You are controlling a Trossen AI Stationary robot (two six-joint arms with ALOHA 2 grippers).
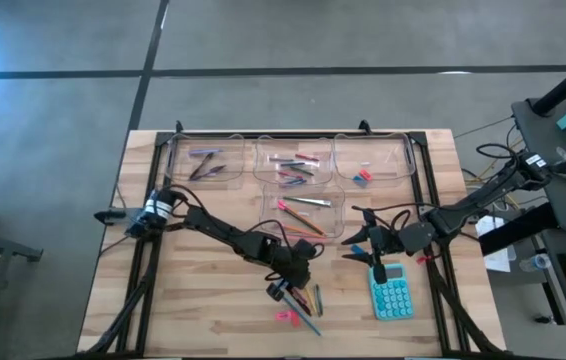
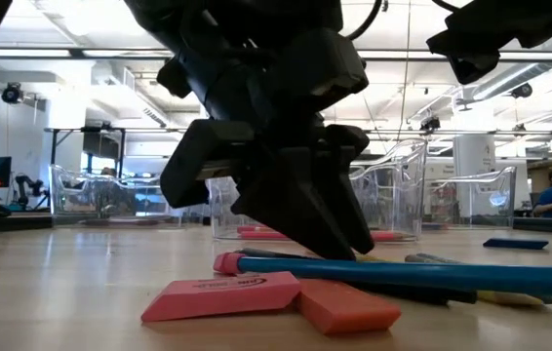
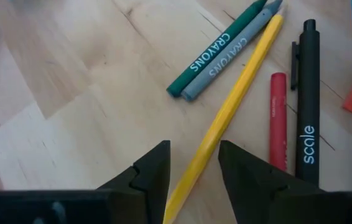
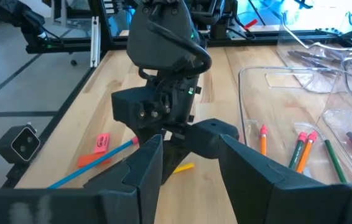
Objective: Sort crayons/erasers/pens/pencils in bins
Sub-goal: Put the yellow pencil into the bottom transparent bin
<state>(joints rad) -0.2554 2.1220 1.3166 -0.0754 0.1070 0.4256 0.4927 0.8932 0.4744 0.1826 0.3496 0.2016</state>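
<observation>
Yellow pencil (image 3: 226, 115) lies flat on the wooden table (image 1: 203, 300), near its front edge and about midway along it, and the left gripper (image 3: 193, 171) stands over it with its two dark fingers parted on either side of the shaft, not pressed against it. Beside the pencil lie a green crayon (image 3: 216, 51) and a grey crayon (image 3: 229, 56) touching along their lengths, a red crayon (image 3: 278, 118) and a black pen (image 3: 306, 99). Near them, closer to the front edge, are a long blue pencil (image 2: 403, 274) and a pink and an orange-red eraser. Four clear bins (image 1: 303, 208) sit toward the back edge, three in a row and one in front of the middle one, holding sticks and erasers already sorted. The right gripper (image 4: 188, 163) hangs open and empty above the teal calculator (image 1: 392, 294) toward the front right corner.
</observation>
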